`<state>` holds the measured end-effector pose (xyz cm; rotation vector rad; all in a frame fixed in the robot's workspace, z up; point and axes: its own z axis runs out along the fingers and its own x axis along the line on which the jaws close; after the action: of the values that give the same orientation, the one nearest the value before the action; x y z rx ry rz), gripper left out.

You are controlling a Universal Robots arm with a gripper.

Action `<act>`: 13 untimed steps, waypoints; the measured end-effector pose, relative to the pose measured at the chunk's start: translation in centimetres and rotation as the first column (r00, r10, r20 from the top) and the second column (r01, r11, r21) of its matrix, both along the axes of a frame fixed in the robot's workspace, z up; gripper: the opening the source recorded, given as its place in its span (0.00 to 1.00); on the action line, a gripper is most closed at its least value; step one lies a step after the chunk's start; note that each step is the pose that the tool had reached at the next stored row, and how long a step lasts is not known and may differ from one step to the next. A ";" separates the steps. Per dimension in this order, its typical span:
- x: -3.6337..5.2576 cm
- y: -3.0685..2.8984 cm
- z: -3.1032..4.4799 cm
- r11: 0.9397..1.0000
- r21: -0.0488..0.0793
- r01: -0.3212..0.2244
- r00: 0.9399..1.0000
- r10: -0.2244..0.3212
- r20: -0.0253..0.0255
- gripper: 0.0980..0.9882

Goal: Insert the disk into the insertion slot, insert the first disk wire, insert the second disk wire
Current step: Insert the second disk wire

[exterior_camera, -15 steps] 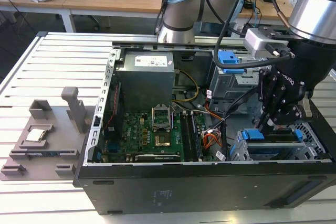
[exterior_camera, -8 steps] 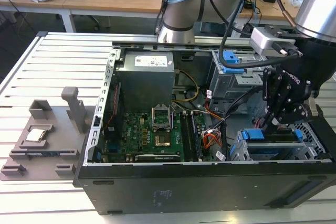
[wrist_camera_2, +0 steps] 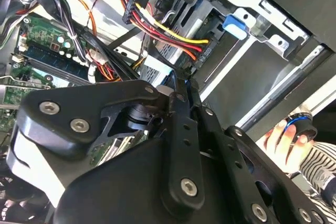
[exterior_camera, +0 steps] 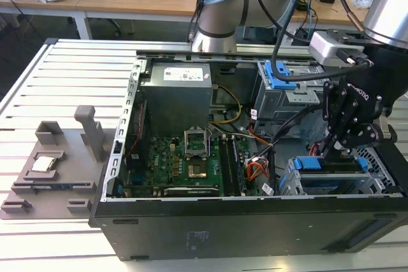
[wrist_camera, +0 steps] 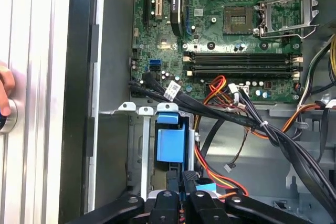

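**Gripper down at the drive cage, disk sitting in the bay**

Checking in from my remote seat. In the exterior view the gripper (exterior_camera: pixel 338 148) is low over the corner of the open PC case (exterior_camera: pixel 255 234) on that view's right, right above the silver perforated drive cage. The disk (exterior_camera: pixel 331 179) with its blue caddy lies in the insertion slot (exterior_camera: pixel 290 186) there, with the blue caddy edges poking out at both ends of the bay.

The fingers look pressed together to me. In the second wrist view the two black fingers (wrist_camera_2: pixel 181 98) meet with no visible gap, just beside the black connector (wrist_camera_2: pixel 203 53) on the end of the red, yellow and black wire bundle (wrist_camera_2: pixel 163 27). Whether they actually pinch anything I can't tell (the linkage blocks the tip). In the first wrist view the gripper (wrist_camera: pixel 186 179) sits just under the blue caddy tab (wrist_camera: pixel 170 142), with orange and red wires (wrist_camera: pixel 210 169) running right next to it.

Other stuff: the motherboard (exterior_camera: pixel 185 164) lies flat in the middle of the case, the grey power supply (exterior_camera: pixel 175 93) behind it, and the other grey cage with the broad blue latch (exterior_camera: pixel 277 74) is further back. A grey fixture plate (exterior_camera: pixel 54 170) rests on the slatted desk (exterior_camera: pixel 64 81) at the exterior view's left. Someone's hand (wrist_camera_2: pixel 286 140) in a striped sleeve is near the case edge in the second wrist view.
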<state>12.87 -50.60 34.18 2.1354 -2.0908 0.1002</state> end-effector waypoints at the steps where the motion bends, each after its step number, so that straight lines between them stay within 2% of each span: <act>1: 0.05 0.01 0.00 1.000 0.000 0.000 1.000 0.000 -0.001 0.06; 8: 0.50 0.01 -0.27 1.000 0.000 0.000 1.000 0.000 -0.009 0.06; 11: 0.52 0.00 -0.35 1.000 0.000 0.000 1.000 0.000 -0.010 0.06; 13: 0.53 -0.37 -0.38 1.000 0.000 0.000 1.000 0.000 -0.010 0.06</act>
<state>13.41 -50.97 33.79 2.1313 -2.0850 0.0890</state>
